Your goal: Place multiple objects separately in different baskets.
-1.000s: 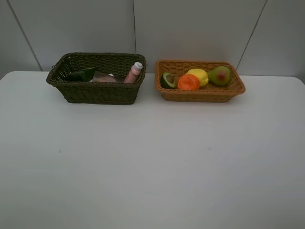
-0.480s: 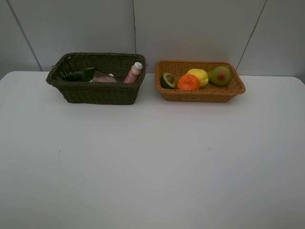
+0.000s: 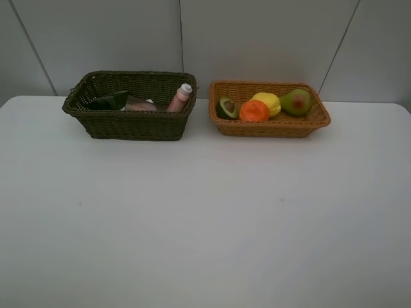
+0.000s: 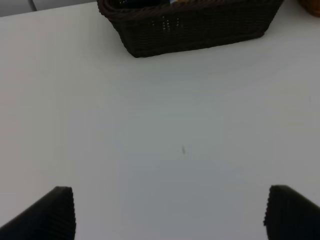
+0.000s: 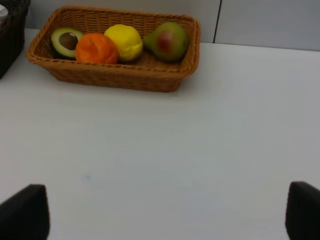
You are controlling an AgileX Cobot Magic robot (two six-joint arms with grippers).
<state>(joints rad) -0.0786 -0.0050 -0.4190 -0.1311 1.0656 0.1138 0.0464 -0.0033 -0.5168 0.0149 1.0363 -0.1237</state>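
The avocado half (image 3: 226, 107), orange (image 3: 254, 110), lemon (image 3: 268, 103) and pear (image 3: 296, 101) lie packed in a row in the light tan basket (image 3: 270, 128), each touching its neighbour. The pink bottle (image 3: 180, 97) leans against the right end wall of the dark basket (image 3: 128, 122), beside a mauve cup (image 3: 139, 104) lying on its side and something dark green that is hard to make out. Fruit in one, containers in the other: the sorting looks finished, and nothing lies loose on the worktop (image 3: 205, 218).

Both arms are out of the high view. The left pincer (image 4: 170, 212) is spread wide and empty above bare worktop, well apart from the dark basket, as is the right pincer (image 5: 167, 212) facing the tan one; this reads as a parked pose.

The right wrist view shows the avocado's pit and the pear's red blush clearly. The left wrist view shows mainly the dark basket's outer weave, its contents almost hidden. Only the high view gives both baskets whole.
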